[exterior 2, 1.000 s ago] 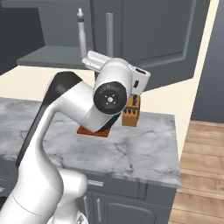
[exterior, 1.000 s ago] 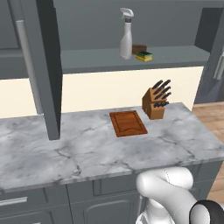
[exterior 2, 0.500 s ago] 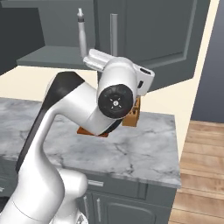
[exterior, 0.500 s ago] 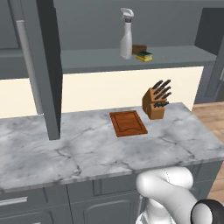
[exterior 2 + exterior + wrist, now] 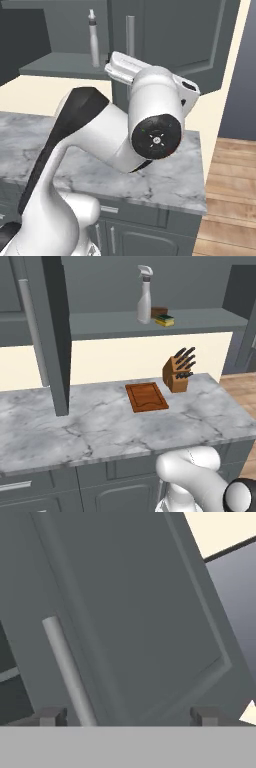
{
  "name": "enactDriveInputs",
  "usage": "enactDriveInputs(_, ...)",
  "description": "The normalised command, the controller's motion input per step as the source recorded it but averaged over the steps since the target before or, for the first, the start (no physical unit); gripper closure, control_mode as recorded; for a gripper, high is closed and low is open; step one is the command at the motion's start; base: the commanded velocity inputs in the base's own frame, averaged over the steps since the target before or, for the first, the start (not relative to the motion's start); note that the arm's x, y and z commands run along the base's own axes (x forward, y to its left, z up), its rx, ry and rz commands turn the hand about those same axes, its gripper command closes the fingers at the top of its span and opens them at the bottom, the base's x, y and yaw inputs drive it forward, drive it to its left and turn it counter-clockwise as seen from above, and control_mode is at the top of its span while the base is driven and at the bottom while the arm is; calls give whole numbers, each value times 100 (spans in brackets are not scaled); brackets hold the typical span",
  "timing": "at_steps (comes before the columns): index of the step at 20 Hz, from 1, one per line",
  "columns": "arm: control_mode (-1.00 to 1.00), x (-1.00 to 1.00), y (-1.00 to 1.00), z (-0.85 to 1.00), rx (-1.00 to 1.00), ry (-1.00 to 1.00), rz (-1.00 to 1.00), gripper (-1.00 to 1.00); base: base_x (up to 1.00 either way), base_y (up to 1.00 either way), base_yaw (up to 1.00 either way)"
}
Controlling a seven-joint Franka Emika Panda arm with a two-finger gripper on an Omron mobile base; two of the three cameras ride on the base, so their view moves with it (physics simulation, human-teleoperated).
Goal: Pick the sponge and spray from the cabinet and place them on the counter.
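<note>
Cabinet [image 5: 55, 331] doors stood open above the counter [image 5: 90, 431], baring a grey shelf [image 5: 110, 323]. On that shelf the spray [image 5: 144, 295] stood upright, with the sponge [image 5: 164, 320] lying flat just beside it to the right and a small brown box [image 5: 159, 311] behind the sponge. Below, a cutting board [image 5: 146, 397] lay on the counter, a knife block [image 5: 178, 371] near its right end. The gripper [image 5: 129, 716] faced a panelled door [image 5: 145, 612] at close range, its fingertips [image 5: 50, 716] spread wide with nothing between them, and a silver handle [image 5: 67, 669] ran up between them, nearer the left tip. From the right base camera, the spray [image 5: 94, 39] showed past the arm [image 5: 150, 125].
</note>
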Motion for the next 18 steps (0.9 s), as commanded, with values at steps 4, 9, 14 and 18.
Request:
enactDriveInputs(4, -100, -99, 11, -37, -21, 0, 0, -100, 0, 0, 0)
enactDriveInputs(9, -100, -100, 40, -68, -36, 0, 0, -100, 0, 0, 0)
enactDriveInputs(14, -100, -85, 61, -62, -43, 0, -1, -100, 0, 0, 0)
enactDriveInputs(18, -100, -49, 77, -55, -44, 0, -2, -100, 0, 0, 0)
